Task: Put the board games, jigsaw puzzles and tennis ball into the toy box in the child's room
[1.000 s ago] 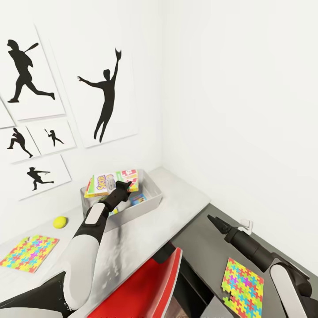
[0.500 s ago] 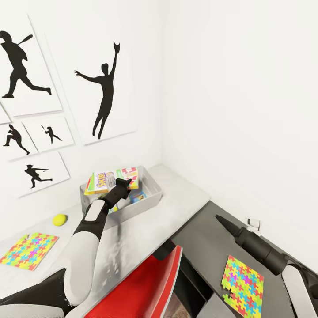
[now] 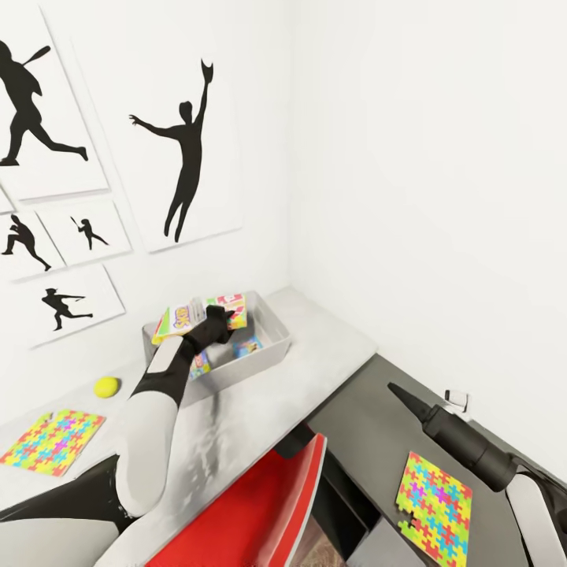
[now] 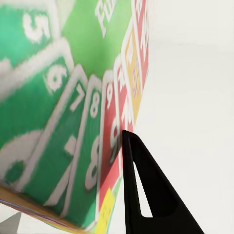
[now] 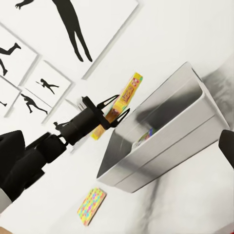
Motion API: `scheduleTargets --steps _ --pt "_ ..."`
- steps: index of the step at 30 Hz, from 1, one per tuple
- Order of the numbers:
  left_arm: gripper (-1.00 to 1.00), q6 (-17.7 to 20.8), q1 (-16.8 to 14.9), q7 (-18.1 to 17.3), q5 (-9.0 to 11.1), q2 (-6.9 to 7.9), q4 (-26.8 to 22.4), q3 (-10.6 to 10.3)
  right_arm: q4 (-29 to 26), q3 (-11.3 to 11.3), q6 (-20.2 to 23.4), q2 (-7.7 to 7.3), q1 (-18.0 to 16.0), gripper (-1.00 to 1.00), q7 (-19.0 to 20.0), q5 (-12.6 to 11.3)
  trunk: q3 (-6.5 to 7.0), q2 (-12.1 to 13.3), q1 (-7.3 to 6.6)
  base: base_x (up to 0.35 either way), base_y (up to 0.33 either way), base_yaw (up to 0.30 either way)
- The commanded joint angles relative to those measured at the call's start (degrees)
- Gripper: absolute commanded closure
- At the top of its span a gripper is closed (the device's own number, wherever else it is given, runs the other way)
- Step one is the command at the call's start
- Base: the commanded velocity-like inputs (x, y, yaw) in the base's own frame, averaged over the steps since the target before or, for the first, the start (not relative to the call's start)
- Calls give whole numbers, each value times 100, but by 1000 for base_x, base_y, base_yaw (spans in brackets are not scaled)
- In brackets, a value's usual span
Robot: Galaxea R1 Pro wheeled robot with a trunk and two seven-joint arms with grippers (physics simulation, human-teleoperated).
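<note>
The left claw [image 3: 219, 316] grips the long white-green printed board game [image 3: 206, 313] over the shallow pale grey toy box [image 3: 268, 350], where a small blue game [image 3: 246, 346] already lies. Yellow-green tennis ball [image 3: 106, 386] at nine o'clock and two multicolour puzzle panels [image 3: 52, 441] [image 3: 434, 500] wait on the counter [image 3: 268, 402]. Right claw [image 3: 398, 391]: open, empty.

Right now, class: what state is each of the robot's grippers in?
Left gripper: shut on the white-green board game, above the toy box.
Right gripper: appears open, holding nothing.

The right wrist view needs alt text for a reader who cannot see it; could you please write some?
The left claw holds a white-green board game on edge above the far rim of the grey toy box. A jigsaw puzzle lies on the pale table, under black silhouette wall pictures.
</note>
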Motion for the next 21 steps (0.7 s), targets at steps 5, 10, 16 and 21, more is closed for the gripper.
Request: scheduleTargets --steps 5,10,16,21 --pt "100 -9 -148 431 171 -8 -4 44 0 -4 36 -1 -5 -100 3 -25 -58 -12 3 0 0 61" --pt "100 -173 -234 787 324 -8 -4 47 2 -4 29 -1 -5 -100 3 -25 -105 -12 3 0 0 62" --pt "100 -285 -357 916 485 -8 17 46 4 -4 27 -16 -5 -100 8 -25 -160 -12 3 0 0 62" --pt "100 -275 -364 924 498 -8 43 -18 4 -13 16 -28 -5 -100 17 -25 -205 -12 3 0 0 33"
